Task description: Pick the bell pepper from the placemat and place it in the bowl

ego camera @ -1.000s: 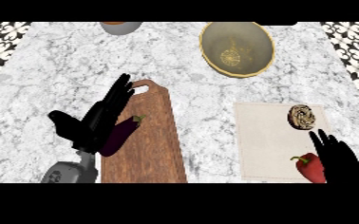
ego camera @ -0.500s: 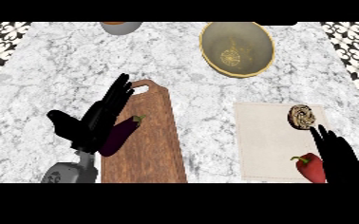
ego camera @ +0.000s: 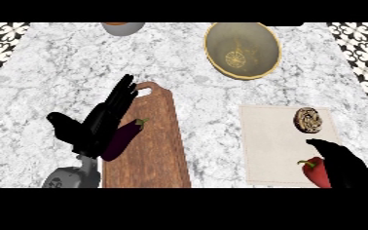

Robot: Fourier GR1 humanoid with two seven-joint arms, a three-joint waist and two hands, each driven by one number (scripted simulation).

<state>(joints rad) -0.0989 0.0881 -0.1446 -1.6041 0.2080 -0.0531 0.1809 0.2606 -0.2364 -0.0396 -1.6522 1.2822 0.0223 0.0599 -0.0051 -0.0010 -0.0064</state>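
Note:
The red bell pepper lies on the pale placemat near its lower right corner. My right hand comes in from the lower right and sits against the pepper's right side. Its fingers are fairly straight and lean left above the pepper, not closed round it. The tan bowl, with a pattern on its floor, stands at the back, to the upper left of the placemat. My left hand rests open with fingers up at the left edge of the wooden cutting board.
A purple eggplant lies on the board beside my left hand. A round brown bagel-like thing sits on the placemat above the pepper. A grey dish shows at the counter's back edge. Marble counter lies between the placemat and the bowl.
My right hand has tilted left, its fingertips now leaning over the pepper. The left hand, pepper and bowl have not moved.

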